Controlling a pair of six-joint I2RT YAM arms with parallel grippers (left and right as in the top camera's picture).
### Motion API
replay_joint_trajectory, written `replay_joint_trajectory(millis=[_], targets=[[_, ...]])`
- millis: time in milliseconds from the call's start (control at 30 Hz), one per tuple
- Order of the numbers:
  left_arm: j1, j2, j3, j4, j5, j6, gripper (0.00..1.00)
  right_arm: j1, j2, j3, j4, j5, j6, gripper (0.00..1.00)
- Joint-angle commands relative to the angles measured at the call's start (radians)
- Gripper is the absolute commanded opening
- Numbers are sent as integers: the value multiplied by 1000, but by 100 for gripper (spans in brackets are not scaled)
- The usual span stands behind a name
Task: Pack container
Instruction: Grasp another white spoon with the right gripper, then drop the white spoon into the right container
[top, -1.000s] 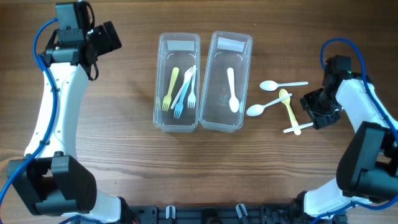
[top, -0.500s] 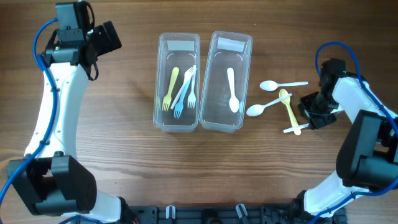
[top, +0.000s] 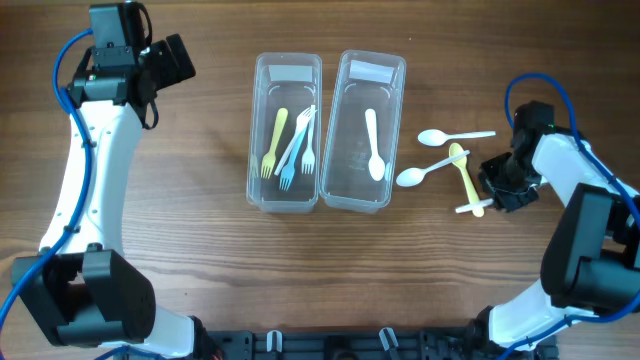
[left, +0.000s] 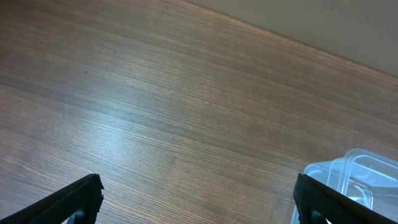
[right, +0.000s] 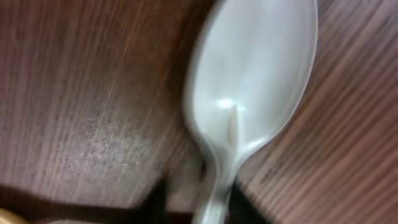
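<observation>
Crowding white spoon (right: 249, 93) edges: right gripper (top: 493, 189).

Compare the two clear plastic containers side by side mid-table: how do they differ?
The clear rectangular container nearer the left arm holds several plastic forks; the clear rectangular container nearer the right arm holds one white plastic spoon. The fork container's pieces are yellow, blue and white; the spoon container's is white only. Both are lidless and lie parallel.

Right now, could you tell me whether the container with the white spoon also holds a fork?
No, that container holds only the white spoon; the forks all lie in the neighbouring container.
</observation>
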Motion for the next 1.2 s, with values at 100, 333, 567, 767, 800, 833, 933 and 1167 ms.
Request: replay_joint_trajectory(millis=[100,333,567,767,800,833,933,1167], targets=[[3,-14,14,3,-5,-17,100,-3,55,1,-6,13,-93,4],[3,-14,14,3,-5,-16,100,20,12,480,-160,-15,-338,4],[3,-14,14,3,-5,-16,100,246,-3,652,-91,-259,-529,4],[3,-14,14,3,-5,-17,100,511,28,651,-48,-70,-549,4],[3,-14,14,3,-5,-17,100,533,35,647,-49,-42,-549,4],[3,-14,14,3,-5,-16,100,551,40,640,-49,-29,-549,4],[3,-14,14,3,-5,-17,100,583,52,603,-48,-32,-509,10],[3,-14,14,3,-5,-16,100,576,56,597,-14,-27,-603,84]])
